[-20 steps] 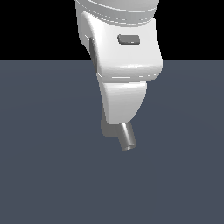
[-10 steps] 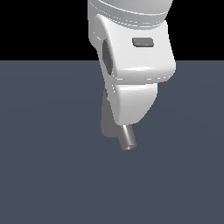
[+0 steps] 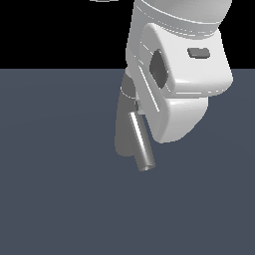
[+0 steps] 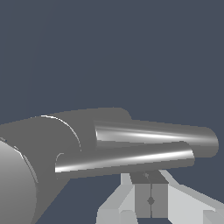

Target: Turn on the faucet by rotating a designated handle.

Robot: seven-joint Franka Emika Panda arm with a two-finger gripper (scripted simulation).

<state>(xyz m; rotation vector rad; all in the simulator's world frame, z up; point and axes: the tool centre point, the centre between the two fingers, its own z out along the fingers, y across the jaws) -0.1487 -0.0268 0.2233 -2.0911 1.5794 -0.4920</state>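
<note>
The faucet (image 3: 122, 130) is a grey leaning cylinder, partly covered by my white hand (image 3: 179, 94) in the exterior view. Its shiny slanted spout (image 3: 141, 145) is in full view to the left of the hand. In the wrist view, the round cap (image 4: 15, 188) is close by and the thick spout (image 4: 157, 136) runs away from it. The thinner handle (image 4: 127, 160) lies alongside the spout. My gripper (image 4: 151, 176) is shut, its two pads (image 4: 143, 197) pressed together with nothing between them. Its tips sit right beside the handle; I cannot tell whether they touch.
A flat dark blue-grey floor (image 3: 55, 199) surrounds the faucet. A black background begins at the horizon behind it. Nothing else stands nearby.
My hand has shifted toward the exterior view's right and turned to show more of its side, uncovering more of the spout. The faucet has not moved.
</note>
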